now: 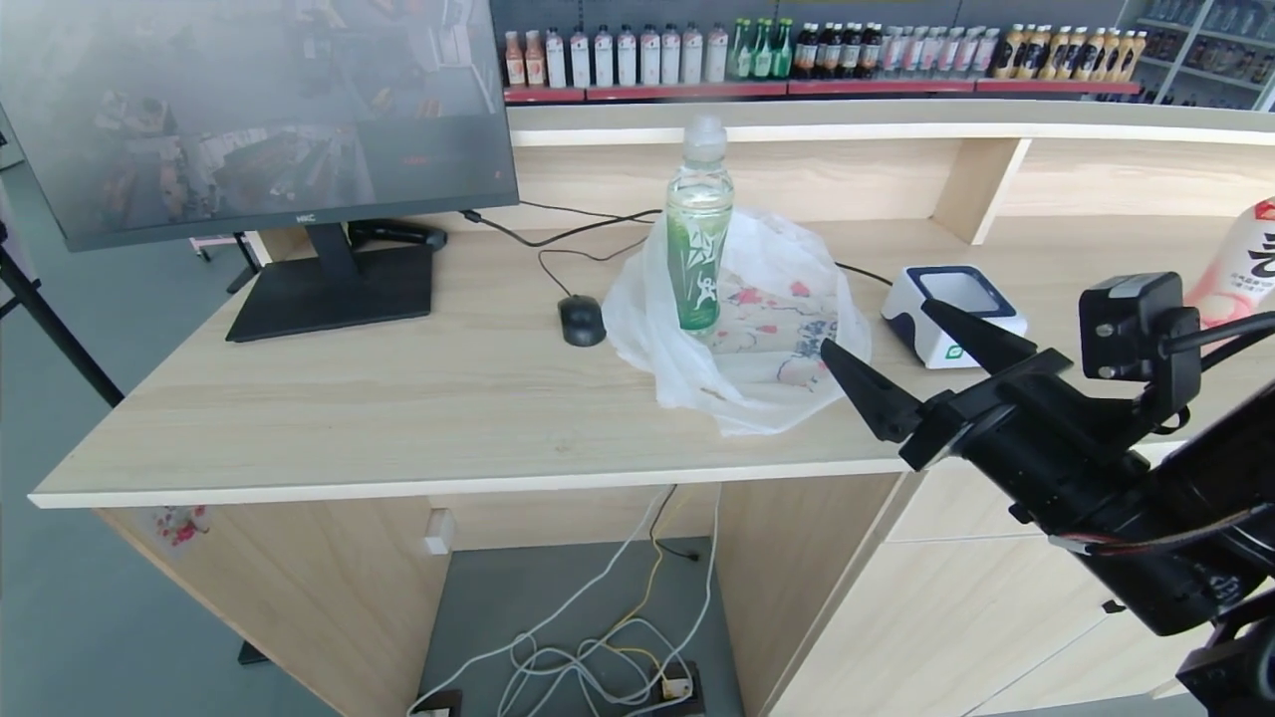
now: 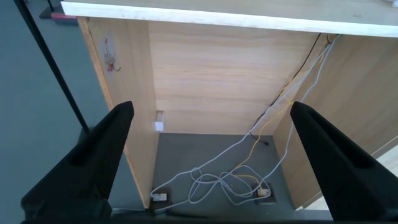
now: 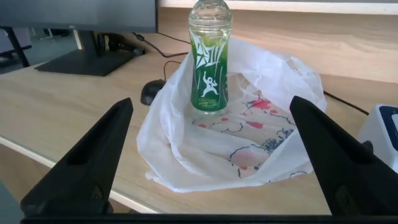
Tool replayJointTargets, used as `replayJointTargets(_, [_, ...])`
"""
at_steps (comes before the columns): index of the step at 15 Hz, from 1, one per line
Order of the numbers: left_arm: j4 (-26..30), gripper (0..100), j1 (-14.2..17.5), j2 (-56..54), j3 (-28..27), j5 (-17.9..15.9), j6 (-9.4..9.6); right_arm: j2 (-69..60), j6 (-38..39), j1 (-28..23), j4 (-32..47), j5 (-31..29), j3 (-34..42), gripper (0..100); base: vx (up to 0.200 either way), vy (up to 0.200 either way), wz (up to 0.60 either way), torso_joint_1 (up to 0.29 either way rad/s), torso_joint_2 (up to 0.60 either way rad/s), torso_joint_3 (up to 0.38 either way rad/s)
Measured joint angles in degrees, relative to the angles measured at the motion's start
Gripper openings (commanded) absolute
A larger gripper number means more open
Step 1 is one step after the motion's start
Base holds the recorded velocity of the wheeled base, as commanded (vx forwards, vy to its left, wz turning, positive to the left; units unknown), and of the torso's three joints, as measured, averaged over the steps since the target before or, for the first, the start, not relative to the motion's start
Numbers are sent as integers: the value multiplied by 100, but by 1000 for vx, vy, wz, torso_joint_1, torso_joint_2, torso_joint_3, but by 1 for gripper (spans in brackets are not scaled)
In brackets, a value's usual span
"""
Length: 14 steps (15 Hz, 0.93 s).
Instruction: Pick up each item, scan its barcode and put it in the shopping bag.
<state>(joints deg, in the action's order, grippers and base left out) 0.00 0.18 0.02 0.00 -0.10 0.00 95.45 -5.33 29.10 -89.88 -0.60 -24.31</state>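
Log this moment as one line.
bottle: upright in bag | right gripper: open, facing bag | left gripper: open, facing desk front

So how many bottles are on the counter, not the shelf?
2: a green bottle upright in the bag, and a pink bottle at far right, cut off. Others may be hidden.

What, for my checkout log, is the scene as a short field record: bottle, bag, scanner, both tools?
bottle: clear plastic bottle of green drink, upright in the bag
bag: white plastic shopping bag, open on the wooden counter
scanner: white box-shaped barcode scanner, right of the bag
other item: pink-and-white bottle at the counter's right edge
right tool: open, empty, near the bag
left tool: open, empty, below counter height
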Motion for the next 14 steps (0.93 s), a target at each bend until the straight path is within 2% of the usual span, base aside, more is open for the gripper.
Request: replayJointTargets(14, [0, 100, -2, 0, 0, 7, -33, -28, 0, -22, -6, -2, 35, 100, 0, -200, 0, 4, 8, 3])
